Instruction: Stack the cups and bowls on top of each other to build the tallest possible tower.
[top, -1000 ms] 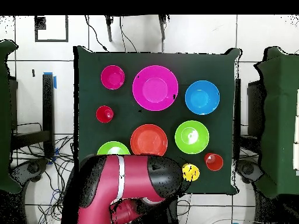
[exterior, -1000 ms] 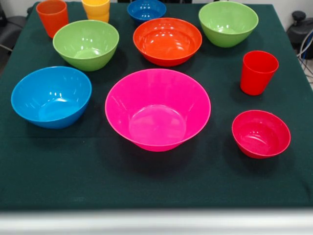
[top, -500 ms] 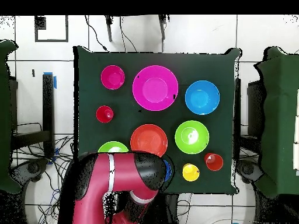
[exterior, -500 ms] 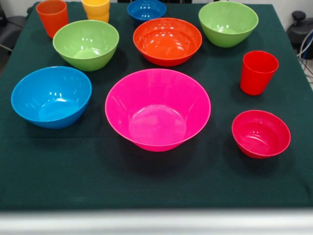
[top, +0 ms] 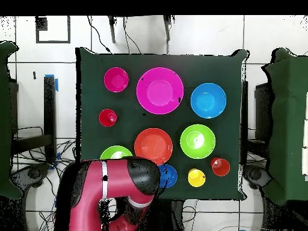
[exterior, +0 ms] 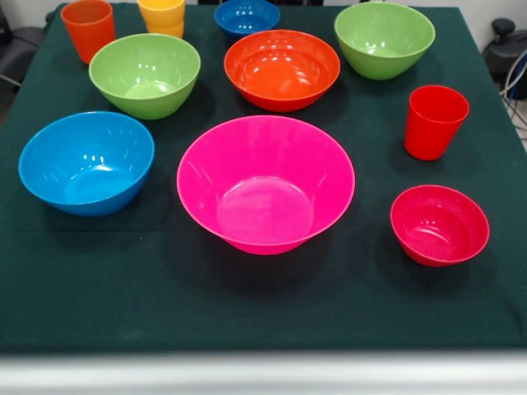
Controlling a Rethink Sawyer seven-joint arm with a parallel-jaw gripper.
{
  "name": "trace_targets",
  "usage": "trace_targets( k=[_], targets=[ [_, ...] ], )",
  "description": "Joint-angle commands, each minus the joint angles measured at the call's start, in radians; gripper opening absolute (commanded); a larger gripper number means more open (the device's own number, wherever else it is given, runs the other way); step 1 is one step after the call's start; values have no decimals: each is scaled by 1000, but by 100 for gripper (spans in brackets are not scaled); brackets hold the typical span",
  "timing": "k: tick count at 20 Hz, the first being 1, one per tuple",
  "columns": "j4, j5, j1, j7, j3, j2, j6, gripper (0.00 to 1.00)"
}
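All the bowls and cups stand apart and upright on the green cloth. The large pink bowl (exterior: 263, 185) is in the middle, with the sky blue bowl (exterior: 86, 162) to its left and the small red bowl (exterior: 439, 224) and red cup (exterior: 435, 122) to its right. Behind them sit two lime green bowls (exterior: 145, 74) (exterior: 384, 39), the orange bowl (exterior: 282, 68), the small dark blue bowl (exterior: 247, 16), the orange cup (exterior: 88, 29) and the yellow cup (exterior: 162, 16). From overhead, the red and black arm (top: 114, 186) covers part of one green bowl (top: 114, 153). No gripper shows.
The green cloth (exterior: 263, 313) ends at a pale table edge (exterior: 263, 370) at the front. In the overhead view cables lie on the tiled floor (top: 36, 162) left of the table, and dark green furniture (top: 286, 120) stands at the right.
In the overhead view the arm has swung left along the table's bottom edge, uncovering the yellow cup and then the small dark blue bowl. The cups and bowls have not moved.
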Motion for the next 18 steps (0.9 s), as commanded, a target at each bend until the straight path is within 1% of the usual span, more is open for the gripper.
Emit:
trace_targets(
  k=[1, 3, 11, 18],
  targets=[
    [-260, -209, 11, -79, -150, 181, -174, 100],
    [-284, -223, 18, -69, -152, 199, -186, 100],
    [-342, -239, 55, -63, -173, 263, -238, 100],
    [-442, -256, 64, -57, -188, 360, -280, 100]
  ],
)
